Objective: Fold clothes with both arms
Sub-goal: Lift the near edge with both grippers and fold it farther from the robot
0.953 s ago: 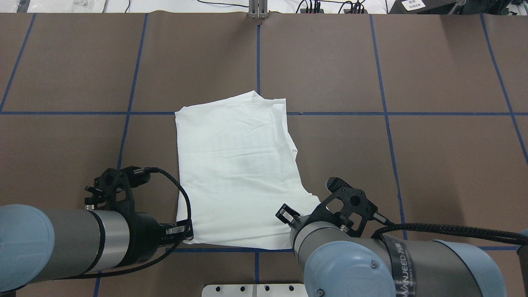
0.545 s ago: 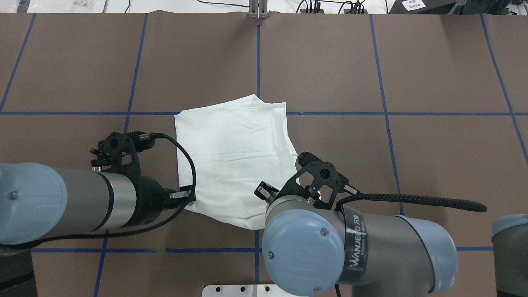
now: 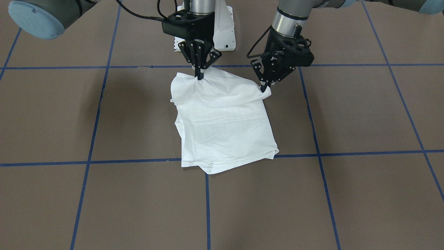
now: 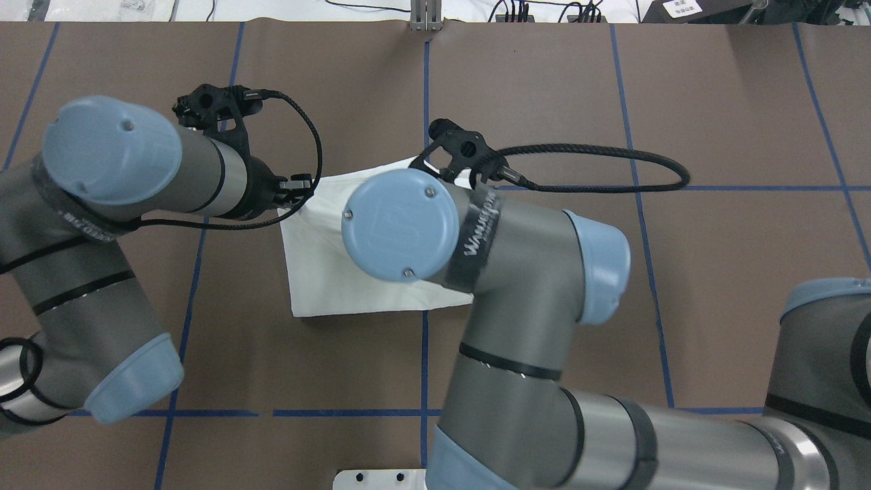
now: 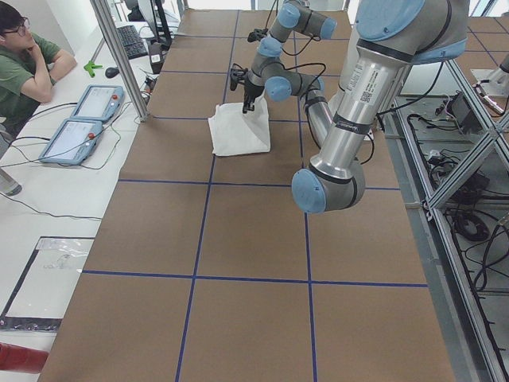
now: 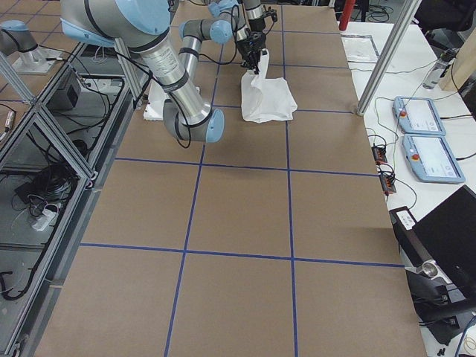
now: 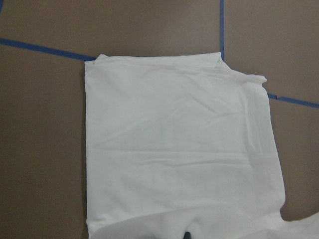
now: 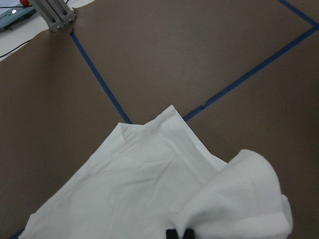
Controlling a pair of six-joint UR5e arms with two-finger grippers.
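Two corners of the shirt (image 3: 223,121), along its raised hem, are pinched tight: one in the left fingers (image 3: 264,87), one in the right fingers (image 3: 199,75). From overhead we lose the right fingers and much of the cloth under the right arm (image 4: 517,272). The rest lies on the middle of the bench (image 3: 104,121), well apart from its edges. A second ago that hem was held nearer the robot.

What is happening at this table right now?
A two-armed robot is folding a white cloth T-shirt on the brown table. The black two-finger left claw and right claw are each shut on one corner, holding that edge raised. The other end lies flat.
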